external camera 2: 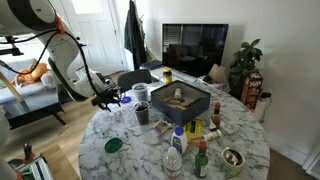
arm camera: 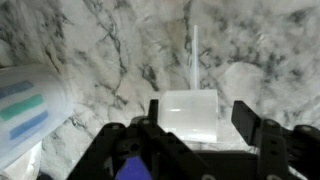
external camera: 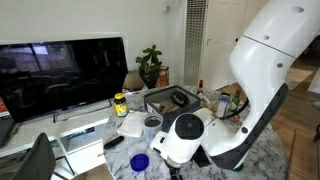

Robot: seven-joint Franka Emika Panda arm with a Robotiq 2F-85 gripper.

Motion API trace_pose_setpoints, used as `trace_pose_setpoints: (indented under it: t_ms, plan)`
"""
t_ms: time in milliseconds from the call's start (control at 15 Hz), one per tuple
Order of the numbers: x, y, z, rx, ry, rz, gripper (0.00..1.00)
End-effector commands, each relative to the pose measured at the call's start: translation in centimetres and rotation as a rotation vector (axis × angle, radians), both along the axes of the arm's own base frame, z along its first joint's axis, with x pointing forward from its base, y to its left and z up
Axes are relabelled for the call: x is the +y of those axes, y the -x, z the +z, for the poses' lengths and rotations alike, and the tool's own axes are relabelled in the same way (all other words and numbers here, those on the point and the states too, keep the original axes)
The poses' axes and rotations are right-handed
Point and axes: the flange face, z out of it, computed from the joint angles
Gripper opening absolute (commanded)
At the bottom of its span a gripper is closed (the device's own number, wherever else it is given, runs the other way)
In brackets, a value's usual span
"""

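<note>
Living rm, big TV (external camera 2: pixel 195 45) on the back wall, plant (external camera 2: pixel 245 60) next to it. Round marble table (external camera 2: pixel 140 152) in front, cluttered w/ bottles, cups, lids and a dark tray (external camera 2: pixel 205 98) mid-table.

Arm comes in from frame left in an exterior view. The gripper (external camera 2: pixel 108 97) is down low over the table's left edge, away from the tray and the bottle cluster.

Wrist view: gripper (arm camera: pixel 198 107) comes in from the bottom of the frame. Its jaws are spread, one on each side of a small white block (arm camera: pixel 190 118) sitting on the marble. Not clamped yet: the left jaw looks right by the block's edge, and a gap shows on the right side. Nothing lifted, nothing held.

Key relation: the block is between the jaws, lower middle of the frame, but sits nearer the left jaw. A thin white stick (arm camera: pixel 193 55) runs straight up-frame from the block, so its long axis is crosswise to the jaw closing line. I can't tell if stick and block are one piece, too blurry.

A striped tub (arm camera: pixel 25 110) (white, blue/green bands) stands at frame left, near the left jaw but apart from the block. Only one arm here.
</note>
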Motion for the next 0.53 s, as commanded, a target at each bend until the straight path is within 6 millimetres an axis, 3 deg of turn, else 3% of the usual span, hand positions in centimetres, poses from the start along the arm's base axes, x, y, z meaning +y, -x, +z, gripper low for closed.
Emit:
trace_pose_setpoints:
  t_ms: [0,133,400,467]
  plan:
    - [0.1,0.2,-0.4,-0.015,0.011,-0.005,0.57]
    - [0.0,0.1,-0.3,-0.014,0.01,-0.009,0.41]
    - [-0.7,-0.3,0.2,-0.015,0.006,-0.028,0.28]
    - [-1.1,-0.3,0.5,-0.012,0.008,-0.034,0.2]
